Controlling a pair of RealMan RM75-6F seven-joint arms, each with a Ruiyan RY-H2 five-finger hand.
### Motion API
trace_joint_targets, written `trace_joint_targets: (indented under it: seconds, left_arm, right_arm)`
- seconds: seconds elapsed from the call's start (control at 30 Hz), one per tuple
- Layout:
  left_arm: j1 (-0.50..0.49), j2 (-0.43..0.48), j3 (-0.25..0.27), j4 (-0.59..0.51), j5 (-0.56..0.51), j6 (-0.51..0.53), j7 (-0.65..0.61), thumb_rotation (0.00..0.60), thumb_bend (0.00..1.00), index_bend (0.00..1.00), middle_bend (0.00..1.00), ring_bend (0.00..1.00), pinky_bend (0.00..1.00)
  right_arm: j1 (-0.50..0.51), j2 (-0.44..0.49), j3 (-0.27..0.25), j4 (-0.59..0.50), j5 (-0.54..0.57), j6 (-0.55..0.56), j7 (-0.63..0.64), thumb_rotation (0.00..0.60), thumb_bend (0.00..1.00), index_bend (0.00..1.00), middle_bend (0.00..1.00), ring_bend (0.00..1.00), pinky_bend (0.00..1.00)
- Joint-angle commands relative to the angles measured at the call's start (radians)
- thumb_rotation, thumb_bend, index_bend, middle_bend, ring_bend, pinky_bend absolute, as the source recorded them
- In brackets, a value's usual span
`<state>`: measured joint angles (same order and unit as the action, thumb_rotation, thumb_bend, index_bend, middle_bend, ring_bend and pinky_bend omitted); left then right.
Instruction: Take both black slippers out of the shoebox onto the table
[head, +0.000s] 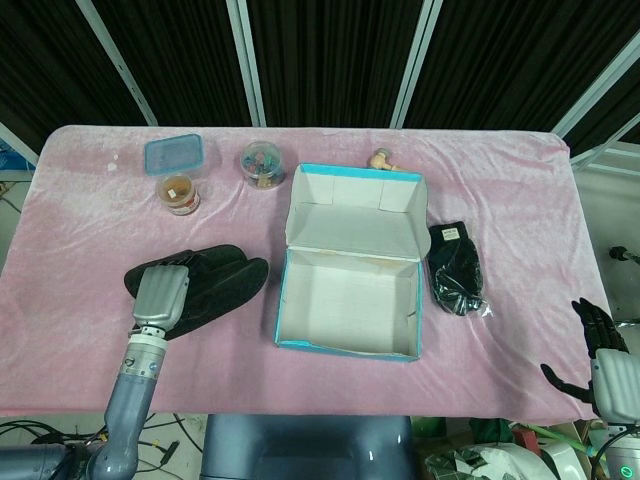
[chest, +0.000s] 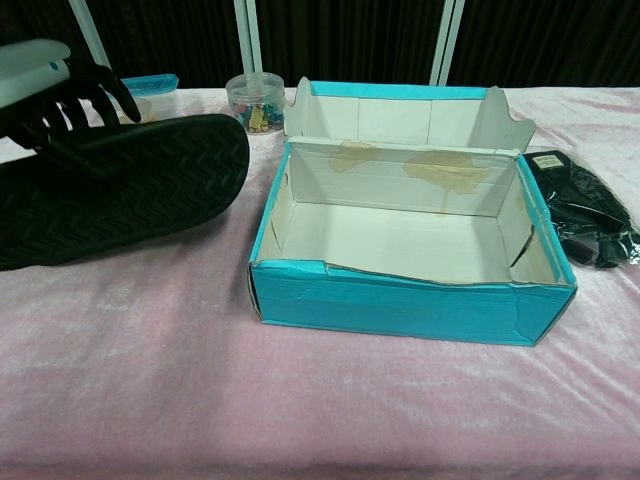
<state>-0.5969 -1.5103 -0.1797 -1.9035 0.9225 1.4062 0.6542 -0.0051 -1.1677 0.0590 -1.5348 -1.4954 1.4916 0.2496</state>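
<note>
My left hand (head: 161, 294) grips a black slipper (head: 228, 283) low over the table, left of the shoebox. In the chest view that slipper (chest: 135, 190) shows its zigzag sole, with the left hand (chest: 60, 85) curled over its top edge. The other black slipper (head: 132, 282) lies beneath it on the pink cloth, mostly covered; only its left end and far edge show. The teal shoebox (head: 281, 300) stands in the middle with its lid flipped back, and its white inside (chest: 400, 245) holds nothing. My right hand (head: 600, 362) hangs past the table's near right corner, fingers apart, holding nothing.
A black wrapped package (head: 457, 268) lies right of the box. At the back left are a blue lidded tub (head: 173, 153), an orange-filled jar (head: 178, 192) and a jar of colourful bits (head: 262, 163). A small wooden piece (head: 380, 158) sits behind the box.
</note>
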Motion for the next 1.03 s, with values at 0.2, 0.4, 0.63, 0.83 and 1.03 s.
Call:
trace_joint_targets:
  seconds: [0.2,0.4,0.63,0.83,1.03]
  left_arm:
    - [-0.022,-0.037,-0.012,0.048,-0.053,-0.081,-0.028,0.600,0.00,0.00,0.10,0.01,0.09]
    - [0.036,0.033,-0.008,0.011,0.061,0.016,-0.083,0.600,0.00,0.00,0.04,0.00,0.02]
    - [0.149,0.198,0.019,-0.085,0.166,0.135,-0.147,0.600,0.00,0.01,0.11,0.00,0.01]
    - [0.267,0.321,0.096,-0.125,0.246,0.205,-0.218,0.600,0.00,0.04,0.12,0.00,0.00]
    - [0.378,0.403,0.189,-0.177,0.344,0.260,-0.289,0.600,0.00,0.06,0.12,0.00,0.00]
  right_arm:
    - [-0.001,0.003,-0.001,-0.004,0.004,0.002,-0.003,0.600,0.10,0.02,0.04,0.00,0.18]
    - [0.011,0.012,0.009,-0.012,0.009,-0.006,-0.012,0.600,0.10,0.01,0.04,0.00,0.18]
    - [0.026,0.029,0.033,-0.011,0.040,-0.018,-0.030,0.600,0.10,0.01,0.04,0.00,0.18]
    - [0.032,0.039,0.050,-0.023,0.064,-0.016,-0.080,0.600,0.10,0.00,0.03,0.00,0.18]
    - [0.037,0.037,0.048,-0.042,0.053,-0.011,-0.110,0.600,0.10,0.00,0.03,0.00,0.18]
